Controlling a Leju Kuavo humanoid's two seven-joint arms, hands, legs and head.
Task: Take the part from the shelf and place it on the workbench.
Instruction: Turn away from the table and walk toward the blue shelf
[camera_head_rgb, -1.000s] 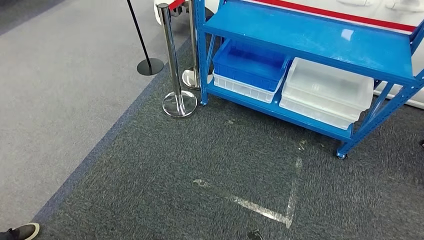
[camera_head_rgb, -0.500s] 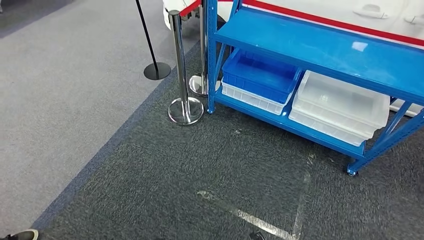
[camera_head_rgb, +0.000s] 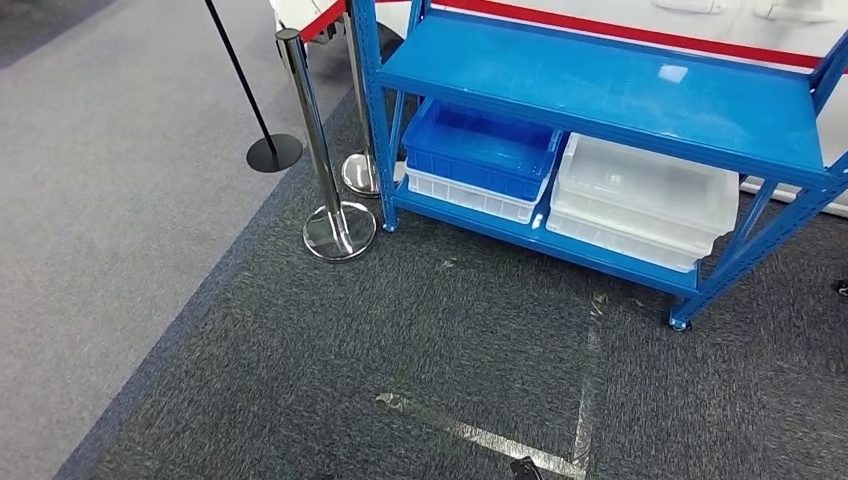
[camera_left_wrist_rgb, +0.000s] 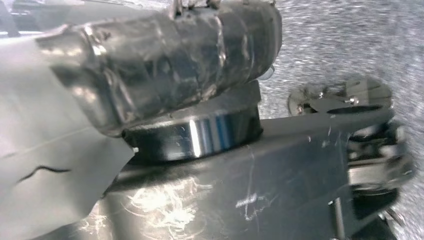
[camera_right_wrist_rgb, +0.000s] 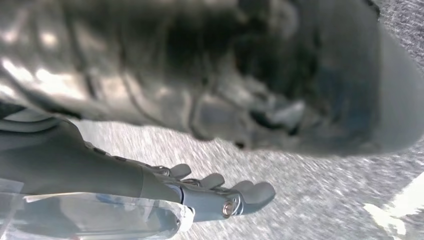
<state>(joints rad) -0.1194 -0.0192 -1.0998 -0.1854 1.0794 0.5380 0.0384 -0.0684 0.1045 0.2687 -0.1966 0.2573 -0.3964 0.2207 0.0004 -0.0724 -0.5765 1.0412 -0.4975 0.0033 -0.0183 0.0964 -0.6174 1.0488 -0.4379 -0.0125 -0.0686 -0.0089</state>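
A blue metal shelf (camera_head_rgb: 600, 85) stands ahead in the head view, and its wide middle level is bare. On its lowest level a blue bin (camera_head_rgb: 480, 145) sits on a white one, beside stacked translucent white bins (camera_head_rgb: 640, 200). In the right wrist view my right hand (camera_right_wrist_rgb: 200, 192) hangs over the dark carpet with its fingers stretched out and nothing in them. The left wrist view is close and blurred. It shows the grey cover of my left hand (camera_left_wrist_rgb: 45, 165), and I cannot make out the fingers.
Two chrome barrier posts (camera_head_rgb: 335, 225) stand by the shelf's left corner, and a black post base (camera_head_rgb: 272, 152) lies farther left on the lighter carpet. White tape lines (camera_head_rgb: 580, 400) mark the dark carpet in front of the shelf.
The whole picture has shifted, so the camera moved. The shelf and posts now lie further left in the frame. The shoe at the lower left edge has dropped out of the picture.
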